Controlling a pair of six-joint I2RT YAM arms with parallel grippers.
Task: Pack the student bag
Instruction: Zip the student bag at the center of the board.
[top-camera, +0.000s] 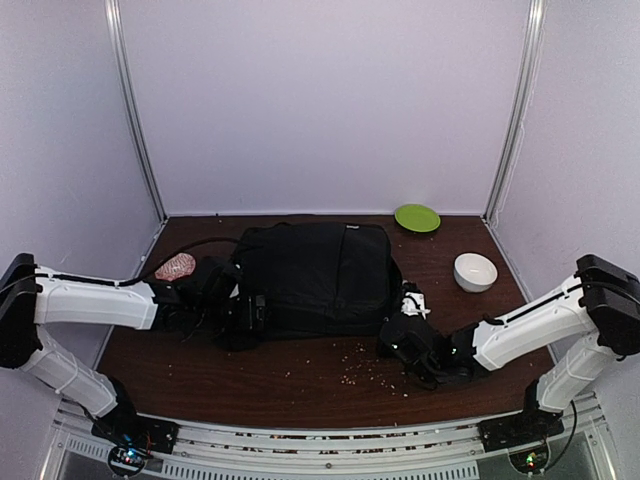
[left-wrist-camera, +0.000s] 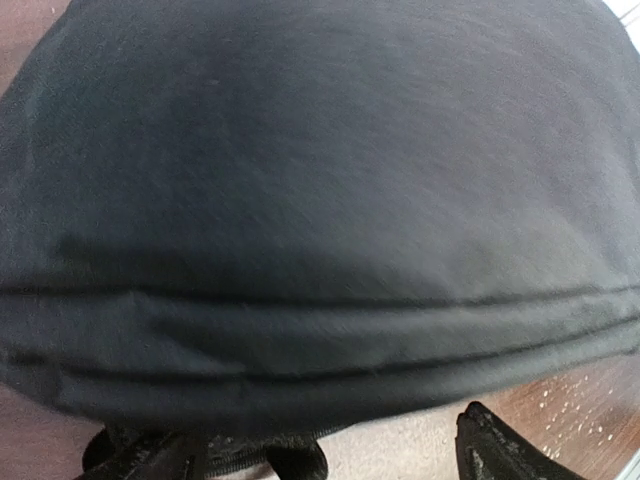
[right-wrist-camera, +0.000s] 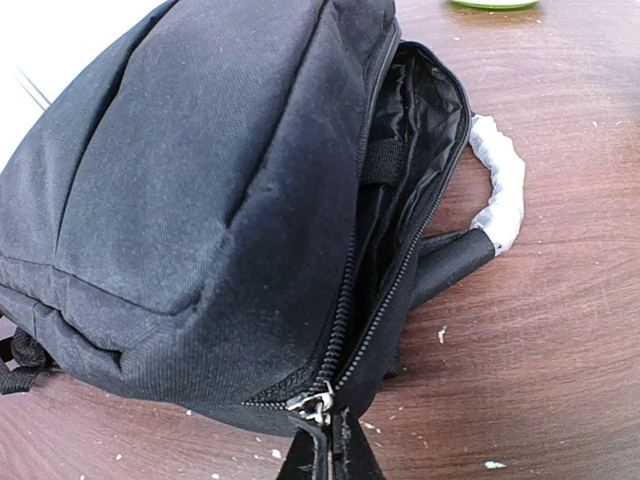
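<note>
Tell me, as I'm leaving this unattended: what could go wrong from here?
The right gripper is shut on the zip pull, but the left gripper stands open, not holding the student bag: a tug may drag the whole bag. The loose lining at the opening could also snag the zip.

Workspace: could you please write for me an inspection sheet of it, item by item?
Surface: dark brown wooden table, pale crumbs scattered at front.
Job's things: black soft fabric student bag lying flat, main zip partly open.
Clutter: round green plate, white bowl, pinkish rounded object.
Tools: left tool open at bag's left end; right tool shut on metal zip pull.
Cables: black cable along left arm.
Surroundings: pale walls, metal corner posts.
</note>
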